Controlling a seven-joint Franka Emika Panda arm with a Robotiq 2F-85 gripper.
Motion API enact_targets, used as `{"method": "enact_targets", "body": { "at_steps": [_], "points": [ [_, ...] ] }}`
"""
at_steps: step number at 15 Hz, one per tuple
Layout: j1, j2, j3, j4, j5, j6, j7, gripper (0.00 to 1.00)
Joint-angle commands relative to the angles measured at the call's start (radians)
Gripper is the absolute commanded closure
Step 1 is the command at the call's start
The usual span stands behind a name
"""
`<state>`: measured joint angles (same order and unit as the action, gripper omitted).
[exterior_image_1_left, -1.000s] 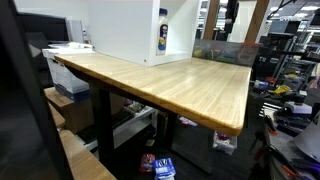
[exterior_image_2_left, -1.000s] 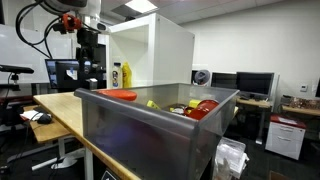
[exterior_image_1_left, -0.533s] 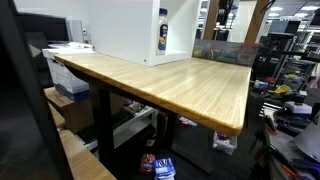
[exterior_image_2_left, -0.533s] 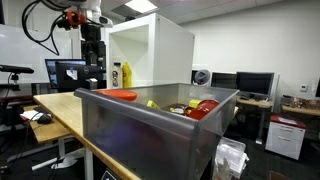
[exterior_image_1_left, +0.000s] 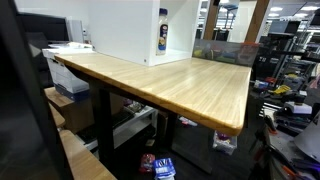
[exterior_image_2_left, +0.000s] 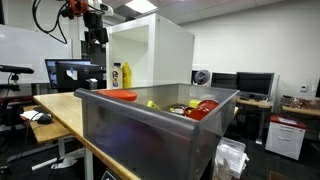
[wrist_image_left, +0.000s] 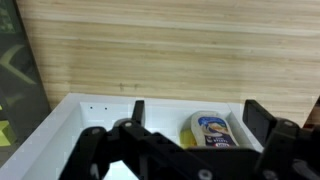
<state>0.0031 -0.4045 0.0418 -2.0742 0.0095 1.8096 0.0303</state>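
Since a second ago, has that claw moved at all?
Yes. The claw has risen and shifted sideways toward the white cabinet, ending up near its top edge.

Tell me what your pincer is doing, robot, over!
Pincer open, empty, high up by tall white open-fronted box. White plastic bottle with blue label upright inside box, untouched. One box wall close to bottle.

Bottle (wrist_image_left: 210, 130) inside the cabinet (exterior_image_2_left: 170, 50), cabinet on the table (exterior_image_1_left: 170, 80), gripper (exterior_image_2_left: 97, 38) above its open side, bin (exterior_image_2_left: 150, 125) at the table's corner.
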Motion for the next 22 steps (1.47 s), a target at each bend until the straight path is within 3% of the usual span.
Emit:
{"method": "enact_targets", "body": {
  "at_steps": [1,7,22],
  "points": [
    [0.003,0.065,0.008,0.168,0.002,-0.076,0.055,0.0],
    [0.004,0.077,0.021,0.299,-0.023,-0.08,0.074,0.0],
    [-0.014,0.024,0.033,0.238,-0.09,0.345,0.104,0.0]
  ]
}}
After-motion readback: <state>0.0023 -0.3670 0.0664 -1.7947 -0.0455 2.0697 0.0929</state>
